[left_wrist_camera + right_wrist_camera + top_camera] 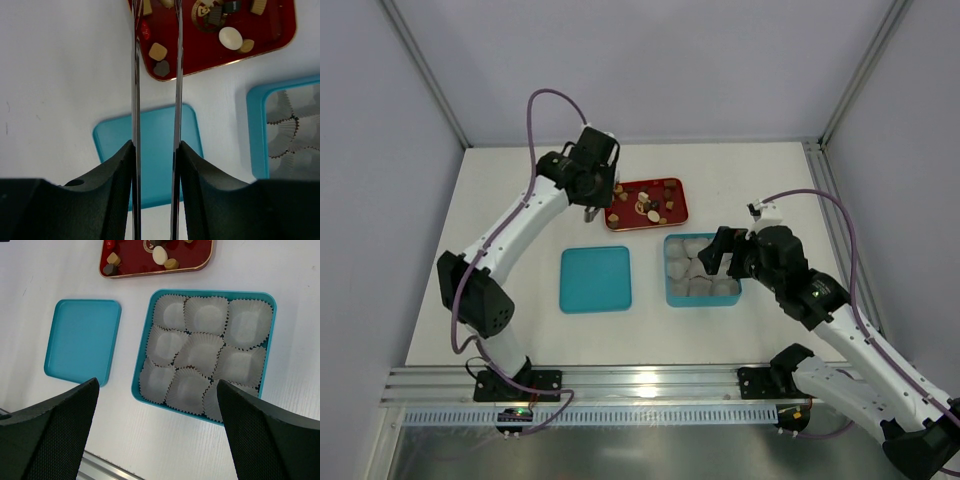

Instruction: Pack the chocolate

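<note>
Refer to the top external view. The flat white table (520,200) fills the middle of the frame, and three items rest directly on it. You will find the red rectangular tray with rounded corners (675,212) at upper centre. The flat teal square lid (595,279) lies below and left of the tray, well apart from it. The open teal square box (700,302) sits right of centre, just below the tray's right half and beside the lid, with a strip of bare table between them.
</note>
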